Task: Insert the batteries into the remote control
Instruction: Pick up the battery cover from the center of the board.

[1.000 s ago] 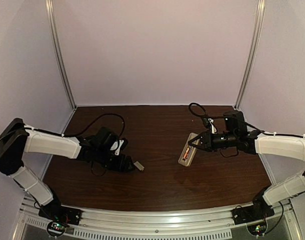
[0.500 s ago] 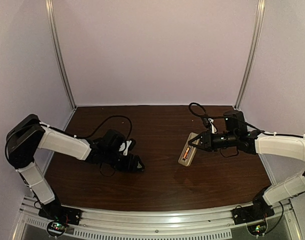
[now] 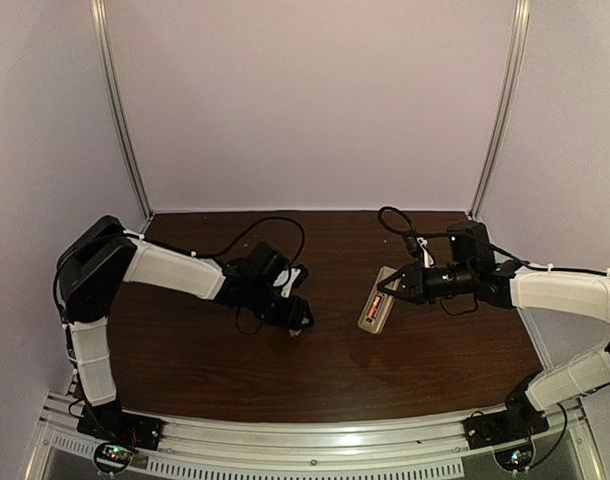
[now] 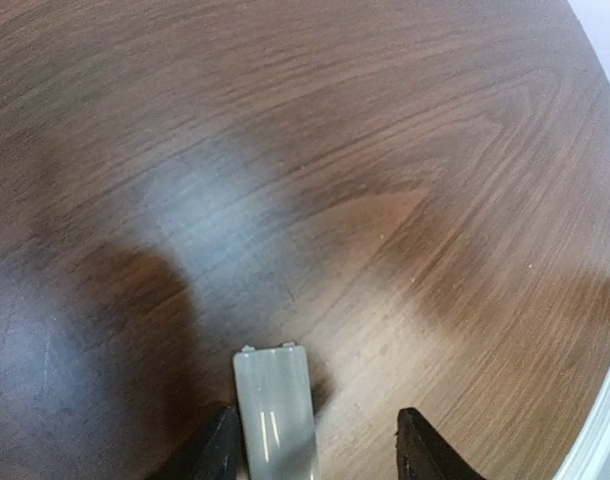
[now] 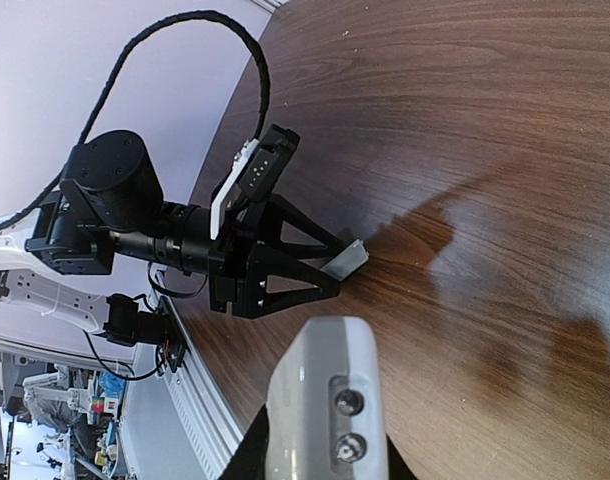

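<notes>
My right gripper [image 3: 395, 288] is shut on the white remote control [image 3: 377, 300] and holds it bay-up right of the table's middle. One orange battery [image 3: 371, 304] shows in the bay. The right wrist view shows the remote's end [image 5: 320, 390] with two round metal contacts, between my right gripper's [image 5: 320, 465] dark fingers. My left gripper [image 3: 297, 322] is left of the remote, low over the table. In the left wrist view its jaws [image 4: 320, 450] stand apart. The small grey cover piece [image 4: 275, 410] lies against the left finger, clear of the right one. The cover also shows at the left gripper's tips [image 5: 345, 258].
A black cable [image 3: 270, 228] loops over the left arm and another [image 3: 390, 215] over the right wrist. The metal rail [image 3: 315, 440] runs along the near edge. Pale walls close the back and sides.
My left arm has swung right toward the remote, and the cover at its tips has moved with it. The right arm and remote have not moved.
</notes>
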Motion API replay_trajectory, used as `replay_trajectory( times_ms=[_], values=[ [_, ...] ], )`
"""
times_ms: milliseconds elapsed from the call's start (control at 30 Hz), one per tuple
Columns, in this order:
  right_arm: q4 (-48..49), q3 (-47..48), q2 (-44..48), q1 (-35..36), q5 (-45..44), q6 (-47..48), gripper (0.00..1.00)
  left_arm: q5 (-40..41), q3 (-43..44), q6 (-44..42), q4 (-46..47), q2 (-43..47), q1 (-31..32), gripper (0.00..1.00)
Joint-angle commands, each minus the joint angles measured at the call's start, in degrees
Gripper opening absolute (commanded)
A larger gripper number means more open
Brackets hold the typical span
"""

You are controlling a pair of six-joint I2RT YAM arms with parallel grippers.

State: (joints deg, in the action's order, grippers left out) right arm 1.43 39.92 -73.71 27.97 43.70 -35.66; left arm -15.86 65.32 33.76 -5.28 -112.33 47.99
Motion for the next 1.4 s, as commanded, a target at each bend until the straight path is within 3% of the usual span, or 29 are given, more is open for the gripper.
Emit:
replay_trajectory(
  times_ms=[0,133,400,700,833,967,1200,1367],
  values=[
    [-0.3,1.2,1.3,-0.4,-0.2,1.0,0.0,9.3,3.7,-7.7,-12.3,-0.5,2.4,0.52],
    [-0.5,1.2,1.3,-0.4,-0.5,0.9,0.0,17.1,6.1,-11.1,-19.0,-0.7,4.6,0.47],
    [2.0,0.1,0.7,-0.4,-1.3,-1.6,0.0,21.6,7.9,-12.2,-21.9,-2.1,6.2,0.43],
    [2.9,-1.2,1.3,-0.4,-1.6,-2.8,0.0,20.4,11.3,-14.0,-21.3,-5.1,6.2,0.4],
    [3.5,-2.0,2.0,-0.4,-2.0,-3.3,0.0,18.7,10.9,-14.3,-21.0,-4.5,6.2,0.27],
    [8.5,-4.6,2.4,-0.4,-2.2,-6.2,0.0,16.6,8.9,-13.6,-20.4,0.8,6.3,0.18],
    [22.0,-10.8,3.9,2.8,-8.1,-14.6,0.0,10.6,2.2,-11.2,-19.9,18.9,7.7,0.17],
    [32.2,-12.4,0.7,6.9,-11.3,-19.4,0.0,8.9,3.1,-8.5,-21.4,25.2,10.9,0.17]
  ],
)
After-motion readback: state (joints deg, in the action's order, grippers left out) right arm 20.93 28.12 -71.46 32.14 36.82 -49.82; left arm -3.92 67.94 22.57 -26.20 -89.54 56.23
